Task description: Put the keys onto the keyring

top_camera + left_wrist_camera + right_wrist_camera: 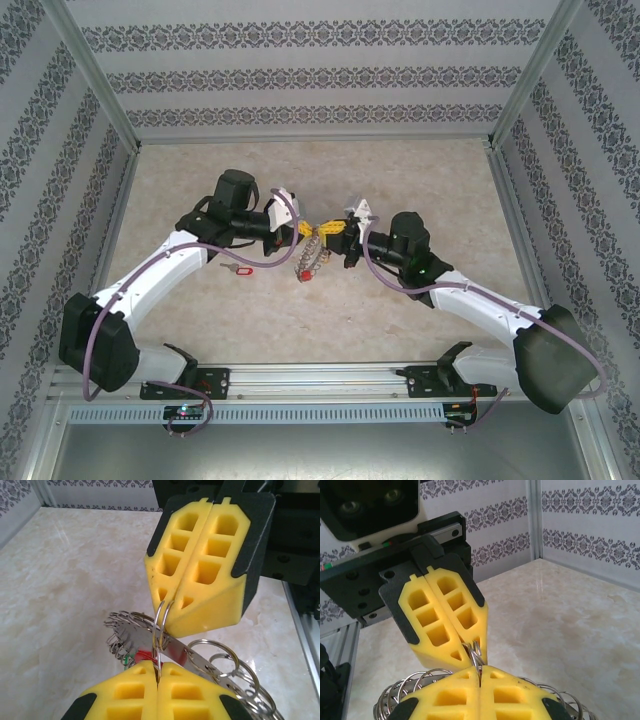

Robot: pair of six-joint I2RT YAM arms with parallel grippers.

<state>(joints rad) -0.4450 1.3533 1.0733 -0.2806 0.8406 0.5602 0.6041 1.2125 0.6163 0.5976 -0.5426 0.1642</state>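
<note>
1. The marble-patterned table (420, 300) lies beneath everything, with patterned walls on three sides.
2. The left arm (160, 270) and right arm (480, 305) bend inward and meet near the table's middle.
3. The left gripper (157, 677) is closed, its yellow fingers pinching one small loop (161, 625) of the keyring. The right gripper (480, 677) is clamped on the same loop from the opposite side, with the two sets of tips close together.
4. The keyring (220, 667), a cluster of wire loops, trails down from that pinched loop between the grippers. Whether it touches the table cannot be told.
5. A flat key (175, 650) with a red tag sits among the loops. Another red-tagged key (237, 268) lies on the table just beside the left arm, apart from the keyring.
</note>
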